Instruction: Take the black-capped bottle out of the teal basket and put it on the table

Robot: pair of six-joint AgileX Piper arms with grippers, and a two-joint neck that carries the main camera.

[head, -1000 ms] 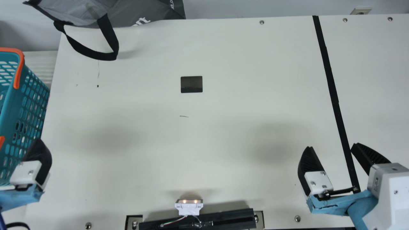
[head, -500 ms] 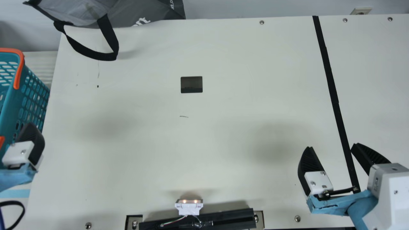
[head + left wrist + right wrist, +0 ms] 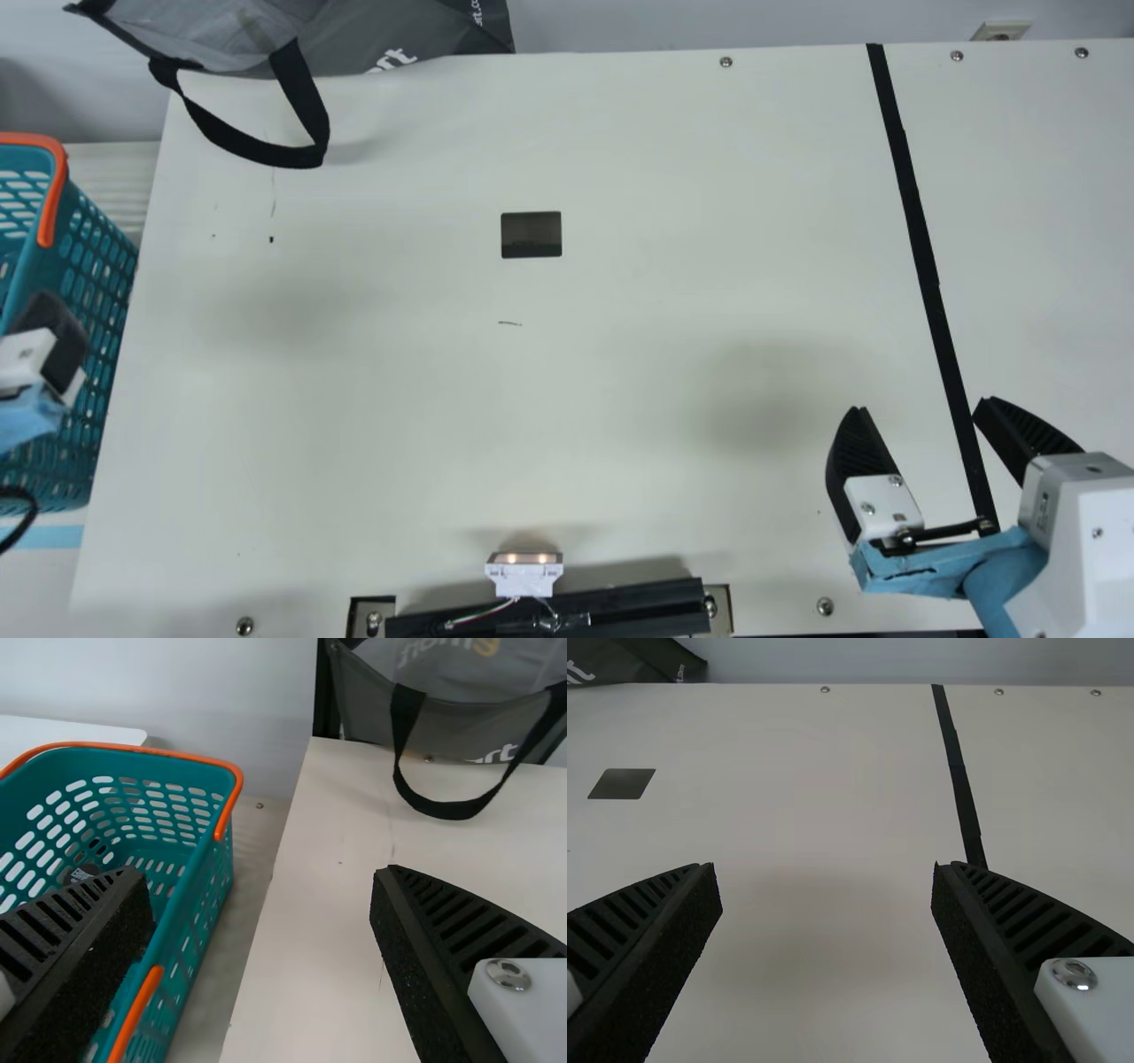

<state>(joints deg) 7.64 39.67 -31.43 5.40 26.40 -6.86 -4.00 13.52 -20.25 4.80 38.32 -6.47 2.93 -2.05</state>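
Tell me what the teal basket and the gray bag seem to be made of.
The teal basket looks like smooth molded plastic with a slight sheen, its walls pierced by regular slots. The gray bag appears to be matte fabric, softly creased, with a flat black strap; possibly coated.

Grey fabric bag [image 3: 425, 27] with black webbing strap [image 3: 304, 97], far left in main view. Flat dark rectangle [image 3: 532, 234] near middle. Long slanting black tape strip [image 3: 917, 221] right of it. White plastic module [image 3: 524, 578], two small lights lit, front, by long black bar [image 3: 638, 607]. Pale wall socket [image 3: 1001, 32], far right. Round metal screws [image 3: 826, 607] along edges.
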